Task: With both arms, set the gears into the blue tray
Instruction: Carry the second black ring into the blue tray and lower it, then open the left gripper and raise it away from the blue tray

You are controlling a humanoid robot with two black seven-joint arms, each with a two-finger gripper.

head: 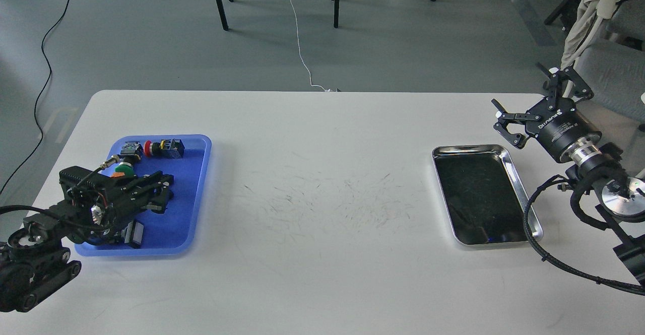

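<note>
The blue tray (199, 174) lies at the table's left and holds several colourful push-button switches (162, 147). No gears show anywhere in the head view. My left gripper (164, 192) reaches in from the lower left and hangs low over the middle of the blue tray. Its dark fingers overlap, so I cannot make out their state or anything between them. My right gripper (529, 98) is at the far right, beyond the silver tray's far right corner. Its two fingers are spread wide with nothing between them.
A shiny silver tray (519, 184) with a dark bottom lies at the right, nothing visible in it. My right arm's black cable (534, 244) loops over its near right corner. Chair legs and cords are on the floor beyond the table.
</note>
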